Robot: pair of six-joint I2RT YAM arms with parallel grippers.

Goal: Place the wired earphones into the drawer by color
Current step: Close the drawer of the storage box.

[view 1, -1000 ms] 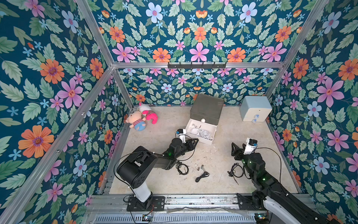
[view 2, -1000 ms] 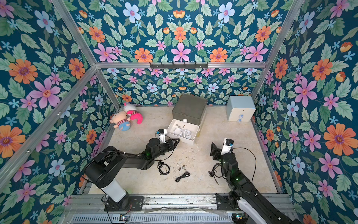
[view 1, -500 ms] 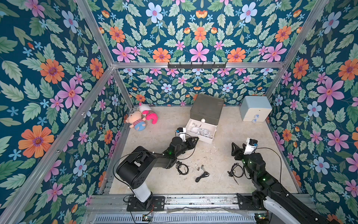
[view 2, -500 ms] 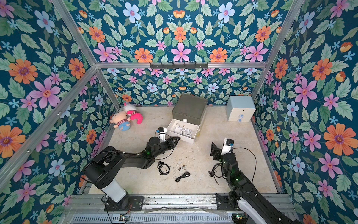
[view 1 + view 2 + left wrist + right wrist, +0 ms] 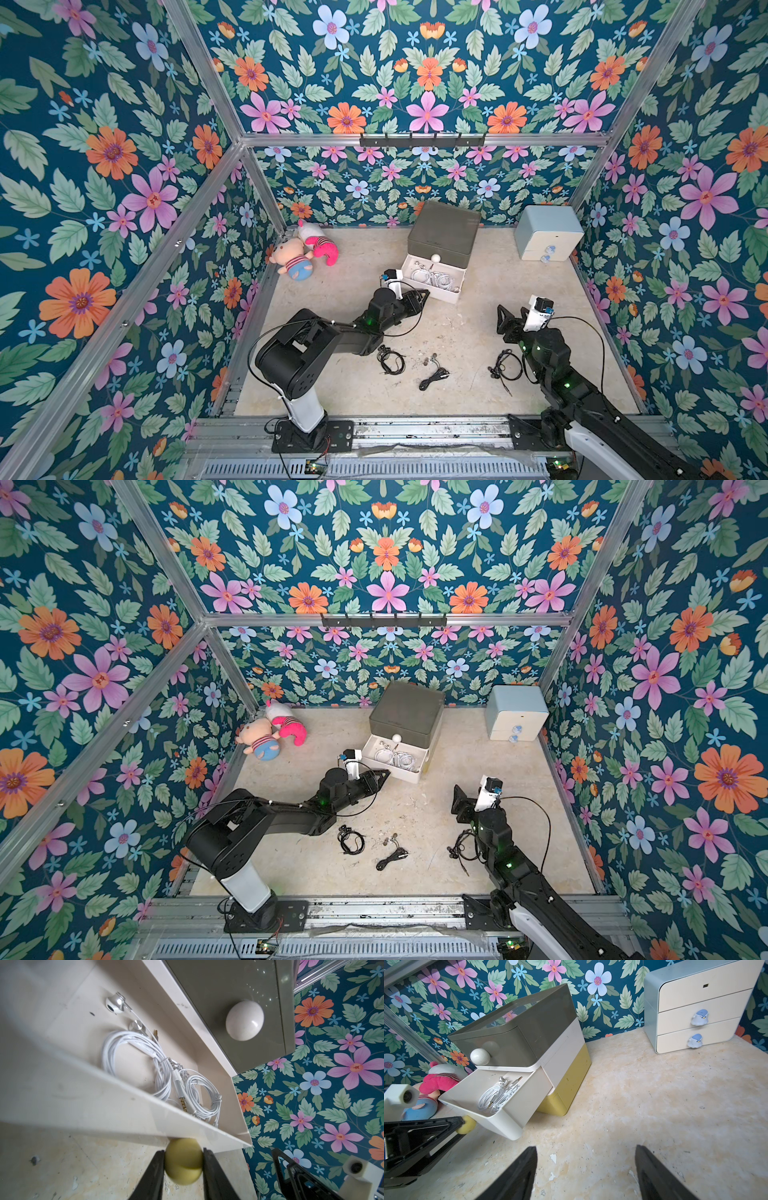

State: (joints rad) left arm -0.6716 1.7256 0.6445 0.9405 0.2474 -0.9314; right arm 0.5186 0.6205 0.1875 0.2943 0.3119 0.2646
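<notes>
Under white tier (image 5: 93, 1103): left end effector (image 5: 183, 1152) pinching yellow knob (image 5: 184, 1167) | right end effector (image 5: 585, 1147) spread

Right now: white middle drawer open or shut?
Open. The white middle drawer juts out from under the grey top tier, white earphones exposed inside; the left gripper grips the yellow knob at its front.
</notes>
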